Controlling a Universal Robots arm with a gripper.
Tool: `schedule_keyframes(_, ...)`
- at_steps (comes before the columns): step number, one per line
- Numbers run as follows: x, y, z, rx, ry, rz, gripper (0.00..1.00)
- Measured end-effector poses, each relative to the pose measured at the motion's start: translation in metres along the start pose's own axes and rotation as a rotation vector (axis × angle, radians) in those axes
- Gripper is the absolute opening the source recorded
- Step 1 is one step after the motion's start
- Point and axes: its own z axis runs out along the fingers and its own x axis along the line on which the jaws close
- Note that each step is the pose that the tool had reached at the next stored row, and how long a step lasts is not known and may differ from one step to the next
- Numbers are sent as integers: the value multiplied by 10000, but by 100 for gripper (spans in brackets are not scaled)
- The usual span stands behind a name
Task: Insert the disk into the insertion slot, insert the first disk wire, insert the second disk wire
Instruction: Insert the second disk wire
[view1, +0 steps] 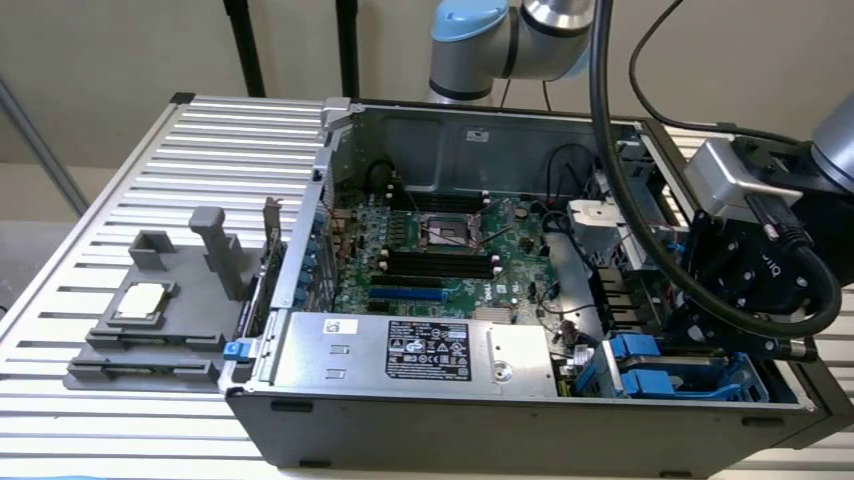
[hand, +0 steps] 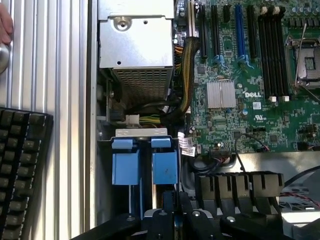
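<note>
At the case's front corner, on the exterior view's right, lies the insertion slot (view1: 654, 370), a grey metal bay (hand: 140, 132) with two bright blue plastic fittings (hand: 165, 167). My gripper (hand: 170, 200) hangs directly over it, its black fingers (hand: 161, 217) nearly closed at the near end of one blue fitting. The gripper (view1: 687, 340) is almost shut, most likely on something thin between the fingers. I cannot tell whether the disk sits in the bay, as only blue plastic and thin edges show. A white connector (hand: 132, 120) with dark wires lies just beyond the bay.
The silver power supply box (view1: 400, 350) borders the bay. The green motherboard (view1: 441, 250) fills the case floor. My arm's black cable (view1: 801, 300) loops beside the case wall. A grey fixture (view1: 160, 310) stands on the slatted table; a keyboard (hand: 20, 165) and a hand (hand: 4, 25) are nearby.
</note>
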Motion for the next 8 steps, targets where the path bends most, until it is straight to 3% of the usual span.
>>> schedule_keyframes(5, 0, 0, -1, -3, -26, -22, 18)
schedule_keyframes(8, -2, 9, -79, -4, -10, -22, 24)
